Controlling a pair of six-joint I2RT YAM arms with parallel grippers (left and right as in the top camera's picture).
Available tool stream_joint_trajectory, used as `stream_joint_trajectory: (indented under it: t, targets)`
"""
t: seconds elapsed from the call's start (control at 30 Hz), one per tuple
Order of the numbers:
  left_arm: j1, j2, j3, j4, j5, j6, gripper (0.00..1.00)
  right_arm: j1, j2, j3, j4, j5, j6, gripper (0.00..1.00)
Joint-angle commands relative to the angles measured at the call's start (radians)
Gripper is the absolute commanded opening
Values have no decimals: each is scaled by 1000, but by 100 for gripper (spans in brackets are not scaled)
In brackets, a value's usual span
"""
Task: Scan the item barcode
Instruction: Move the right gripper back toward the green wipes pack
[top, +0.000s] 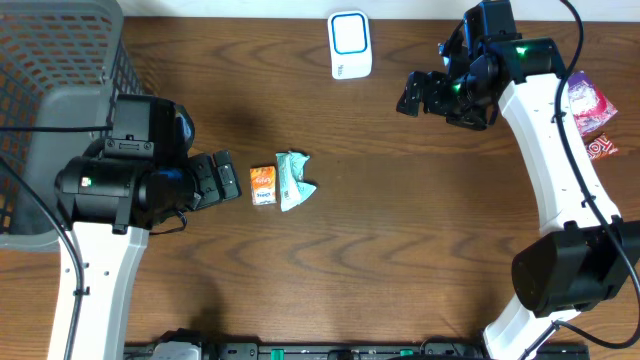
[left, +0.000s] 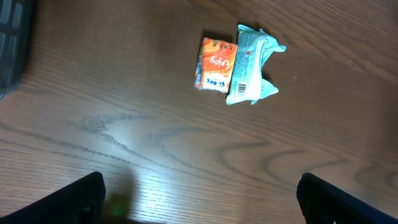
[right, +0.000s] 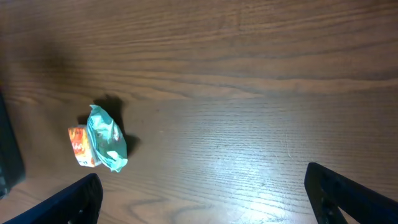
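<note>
Left tool (top: 222, 178): jaws spread wide, nothing in them, over the bench (top: 400, 250) and pointing at the two packets. Its fingers (left: 84, 199) sit at the bottom corners of the left wrist view, bare wood between them.

Orange packet (top: 263, 185) lies flat just beyond the tool tips, not touching them. Teal packet (top: 293, 180) is crumpled and pressed against the orange one's far side, so the two touch. Left wrist view shows a white label (left: 241, 78) face up on the teal packet. Print is too small to read; may be the barcode.

Right tool (top: 415, 93): also released and empty, toward the far right of the bench, well apart from the packets. They show small at the left of its wrist view.

White device (top: 350, 45) with a blue rim sits at the far edge, between the arms. Grey basket (top: 50, 60) is at the far left, beside the left arm. Red packets (top: 590, 110) lie at the right edge, beside the right arm.
</note>
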Motion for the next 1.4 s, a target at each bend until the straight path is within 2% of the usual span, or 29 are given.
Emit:
stream_joint_trajectory:
  t: [0.0, 0.33, 0.5, 1.03, 1.17, 1.37]
  targets:
    - [4, 0, 0, -3, 2, 20, 98, 3, 9, -6, -5, 8, -4, 99]
    - [4, 0, 0, -3, 2, 20, 98, 18, 12, -11, 10, 7, -3, 99]
    - [4, 0, 0, -3, 2, 20, 98, 68, 23, -61, 69, -3, 10, 99]
    - [4, 0, 0, -3, 2, 20, 98, 205, 24, -361, 404, -36, 120, 99]
    - [4, 0, 0, -3, 2, 20, 98, 266, 25, -416, 502, -126, 121, 99]
    - [4, 0, 0, -3, 2, 20, 98, 365, 25, -499, 675, -123, 155, 97]
